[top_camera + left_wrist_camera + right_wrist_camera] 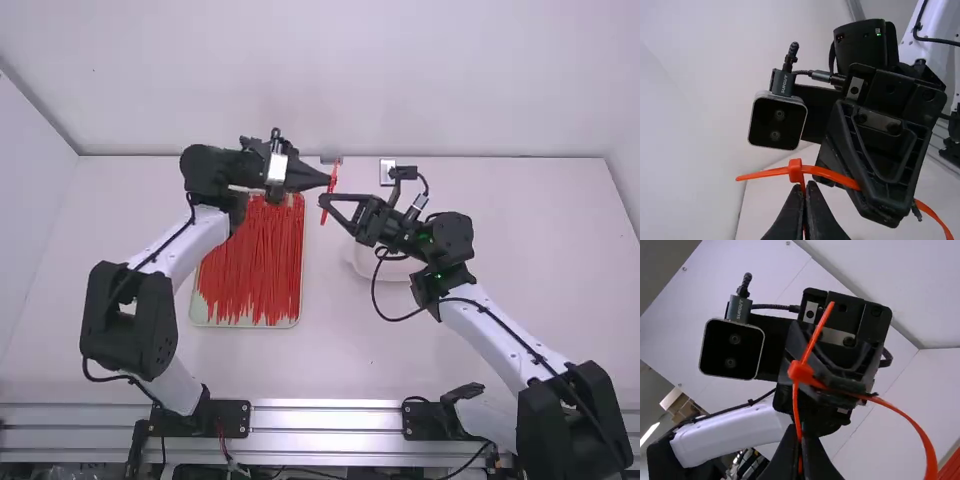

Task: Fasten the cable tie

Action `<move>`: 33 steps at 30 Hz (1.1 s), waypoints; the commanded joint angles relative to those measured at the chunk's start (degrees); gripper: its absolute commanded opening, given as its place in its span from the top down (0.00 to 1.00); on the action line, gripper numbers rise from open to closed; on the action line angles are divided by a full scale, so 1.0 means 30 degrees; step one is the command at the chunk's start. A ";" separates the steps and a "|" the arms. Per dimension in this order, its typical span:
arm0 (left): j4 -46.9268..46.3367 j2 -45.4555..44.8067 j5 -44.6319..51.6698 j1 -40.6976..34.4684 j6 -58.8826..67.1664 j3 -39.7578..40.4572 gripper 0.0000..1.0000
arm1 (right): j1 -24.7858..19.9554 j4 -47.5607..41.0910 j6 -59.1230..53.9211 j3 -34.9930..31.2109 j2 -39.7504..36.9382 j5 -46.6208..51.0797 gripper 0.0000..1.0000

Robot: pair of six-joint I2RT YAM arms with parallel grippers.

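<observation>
A red cable tie [323, 209] hangs in the air over the back middle of the table, held between both grippers. My left gripper [327, 181] comes in from the left and is shut on the tie's strap just below its square head [795, 170]. From the right, my right gripper [327, 198] meets it tip to tip, shut on another part of the strap. In the left wrist view my own fingers [804, 189] pinch the strap with the right gripper's black body [875, 150] close behind. In the right wrist view my fingers [799, 442] pinch the strap under the head [800, 371], and the tie loop [920, 435] curves off sideways.
A tray [197, 312] piled with dozens of loose red cable ties [255, 260] lies under the left arm. A white bowl-like object [372, 268] sits below the right gripper. A small white fitting [387, 172] stands at the back wall.
</observation>
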 commanded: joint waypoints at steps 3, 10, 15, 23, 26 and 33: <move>0.2834 -0.0036 0.1355 -0.0189 -0.2302 -0.1027 0.99 | -0.0765 0.0226 0.0015 0.0554 0.0036 0.1421 1.00; 0.5479 -0.0036 0.1348 -0.0189 -0.4044 -0.1894 0.99 | -0.0911 0.0495 0.0066 0.0554 0.0036 0.1435 1.00; 0.5202 -0.0036 0.1355 -0.0189 -0.4051 -0.2120 0.99 | -0.0918 0.0641 0.0335 0.0561 0.0036 0.1537 1.00; 0.5450 -0.0036 0.1348 -0.0189 -0.3956 -0.2688 0.99 | -0.1290 0.0546 0.0350 0.0809 0.0036 0.1450 1.00; 0.5442 -0.0036 0.1122 -0.0153 -0.3861 -0.2703 0.98 | -0.1413 0.0546 0.0517 0.0772 0.0036 0.1239 1.00; 0.5457 -0.0036 0.0277 0.0954 -0.5129 -0.2696 0.98 | -0.1413 0.0466 0.0408 0.0743 0.0036 0.0903 0.81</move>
